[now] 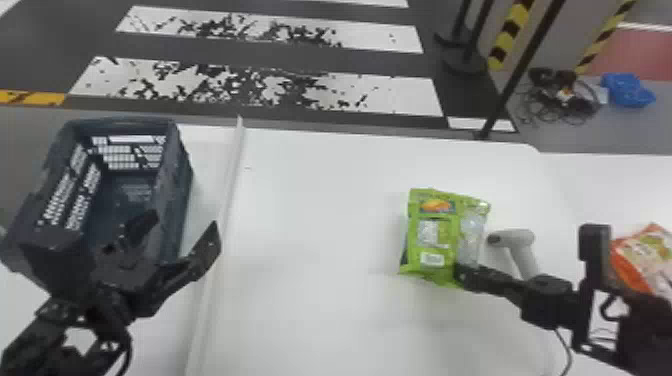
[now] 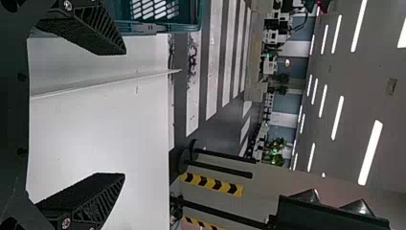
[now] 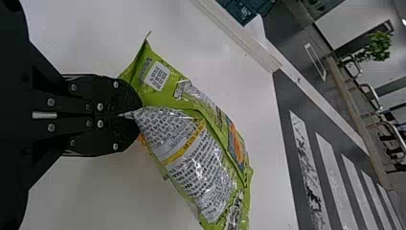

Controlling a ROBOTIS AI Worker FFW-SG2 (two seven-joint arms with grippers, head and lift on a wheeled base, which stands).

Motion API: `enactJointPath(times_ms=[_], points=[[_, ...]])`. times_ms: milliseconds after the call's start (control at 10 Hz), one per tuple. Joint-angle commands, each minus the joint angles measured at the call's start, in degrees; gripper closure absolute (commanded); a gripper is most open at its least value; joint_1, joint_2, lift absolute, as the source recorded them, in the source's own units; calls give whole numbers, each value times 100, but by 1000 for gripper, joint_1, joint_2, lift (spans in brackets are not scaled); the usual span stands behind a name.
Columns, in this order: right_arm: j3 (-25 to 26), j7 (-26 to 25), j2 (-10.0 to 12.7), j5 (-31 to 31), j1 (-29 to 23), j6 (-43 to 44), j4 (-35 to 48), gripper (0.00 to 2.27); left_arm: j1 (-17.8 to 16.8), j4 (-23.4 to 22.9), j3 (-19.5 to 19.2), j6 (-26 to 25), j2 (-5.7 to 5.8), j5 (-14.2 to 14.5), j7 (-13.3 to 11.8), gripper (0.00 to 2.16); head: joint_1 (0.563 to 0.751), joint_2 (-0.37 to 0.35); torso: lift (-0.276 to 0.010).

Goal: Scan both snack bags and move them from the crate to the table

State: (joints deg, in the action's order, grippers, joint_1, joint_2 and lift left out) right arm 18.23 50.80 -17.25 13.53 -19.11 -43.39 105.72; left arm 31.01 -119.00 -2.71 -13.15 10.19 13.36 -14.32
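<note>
One bag pinched: the right gripper [image 1: 462,276] has its two fingers closed on the edge of the green bag [image 1: 435,235], near a corner. The pinched bit is hidden between the fingers, and in the right wrist view the far end of the bag runs out of frame. It's at the table [image 1: 320,225], but can't tell if it's resting on it or hanging just above. White label [image 1: 432,259] shows, too blurry to read in the head view.

Just beside the bag is the scanner [image 1: 522,250], with the bottom of its handle tucked behind the right arm. Past the arm, the orange bag [image 1: 645,255] is on the table, partly covered by the arm and cut off by the head view's right edge.

Way over left, the left gripper [image 1: 181,232] has its fingers spread, nothing between them. It blocks part of the crate [image 1: 175,185], so the near end inside is hard to make out.
</note>
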Motion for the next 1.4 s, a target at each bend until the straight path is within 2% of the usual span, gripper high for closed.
enactJointPath(times_ms=[0,100,300,400,500,600,700,1100,1200,1300], points=[[681,-26,117,501,-31,-210,326,2253,11,-9,-2,0,0,0,0,87,695,-109,-88],[1182,-123,143,906,-5,-210,388,2253,11,-18,-2,0,0,0,0,87,695,-140,-88],[1930,-281,143,1310,180,-228,265,2253,11,-26,7,0,0,0,0,87,695,-208,-88],[2132,-536,143,1459,197,-210,194,2253,11,-35,16,0,-9,0,0,87,695,-252,-88],[2316,-1125,161,1661,215,-87,36,2253,11,-53,16,0,-9,0,0,87,695,-275,-88],[2457,-1538,161,1908,338,-69,-289,2253,11,-44,16,0,-9,0,0,87,695,-322,-88],[2492,-1925,143,2004,408,317,-632,2256,11,-44,7,0,0,0,0,87,695,-350,-88],[2510,-2839,-208,2057,830,1425,-2267,2229,11,-35,-2,0,9,0,0,87,695,-350,-88],[2474,-3015,-314,2031,936,1460,-2618,2064,11,-35,-2,0,9,0,0,87,695,-350,-88],[2422,-3111,-419,1987,1024,1513,-2926,1403,2,-26,-2,0,9,0,0,87,695,-350,-88]])
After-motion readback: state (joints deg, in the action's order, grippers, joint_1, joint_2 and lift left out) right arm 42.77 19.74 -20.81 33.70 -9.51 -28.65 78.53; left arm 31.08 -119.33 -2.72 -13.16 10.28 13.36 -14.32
